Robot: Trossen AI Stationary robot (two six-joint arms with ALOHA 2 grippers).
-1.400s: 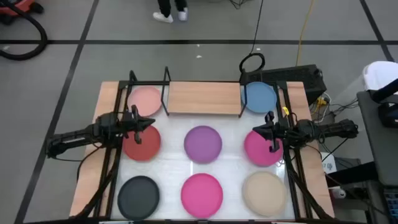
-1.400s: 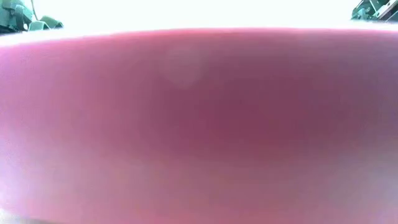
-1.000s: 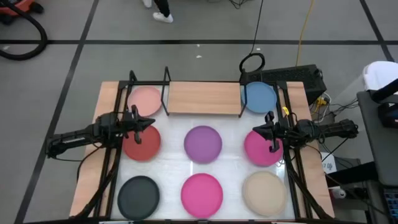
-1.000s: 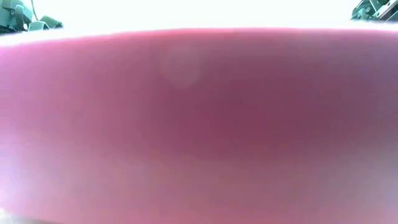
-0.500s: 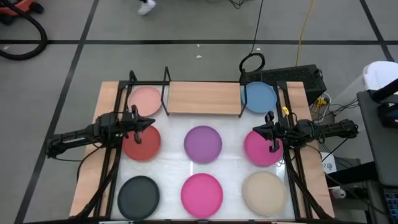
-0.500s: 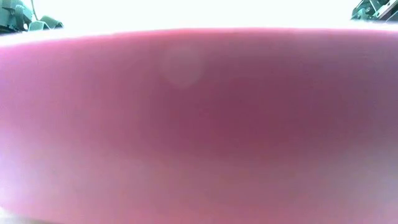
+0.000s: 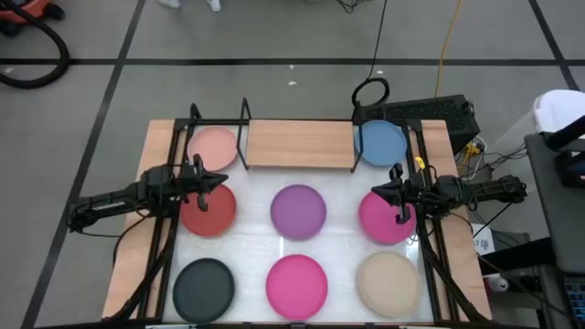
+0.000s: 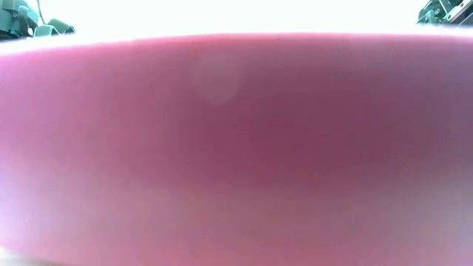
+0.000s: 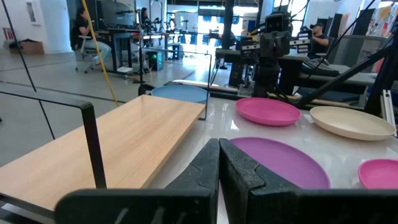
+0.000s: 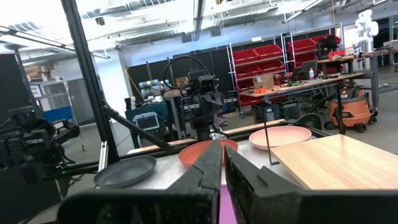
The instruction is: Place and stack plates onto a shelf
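A white tabletop (image 7: 343,239) is seen from above, laid with eight smooth round plates around the bare light-wood shelf (image 7: 300,143) at the far edge, light pink plate (image 7: 214,147) to its left and blue plate (image 7: 381,143) to its right. Open table is left between shelf and purple plate (image 7: 299,211). The left gripper (image 7: 216,180) is held clenched, empty, above the red plate (image 7: 208,211); the right gripper (image 7: 377,194) likewise over a magenta plate (image 7: 385,219).

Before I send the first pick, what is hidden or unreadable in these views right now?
- Low view: a magenta plate against the lens fills the picture, hiding the table and most of both arms.
- Red plate: partly covered by the left end effector in the high view.
- Other magenta plate: partly covered by the right end effector in the high view.
- Shelf: its underside shows in no view.
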